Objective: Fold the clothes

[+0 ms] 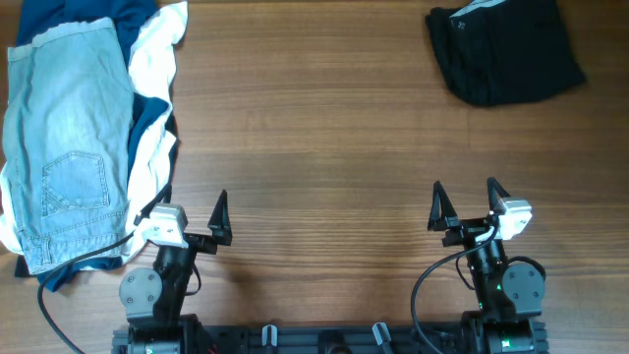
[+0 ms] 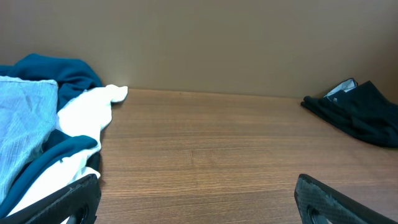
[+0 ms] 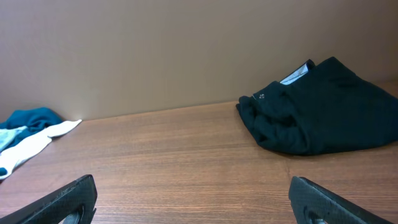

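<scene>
Pale-blue denim shorts [image 1: 69, 147] lie on top of a pile at the table's left, over a dark-blue garment [image 1: 147, 113] and a white garment [image 1: 157, 59]. The pile also shows in the left wrist view [image 2: 37, 124]. A folded black garment [image 1: 501, 49] lies at the far right and shows in the right wrist view [image 3: 317, 115]. My left gripper [image 1: 189, 211] is open and empty at the front, beside the pile's right edge. My right gripper [image 1: 464, 202] is open and empty at the front right.
The brown wooden table [image 1: 314, 147] stretches between the pile and the black garment. A brown wall [image 2: 199, 43] stands behind the table. The arm bases and cables sit at the front edge [image 1: 324, 334].
</scene>
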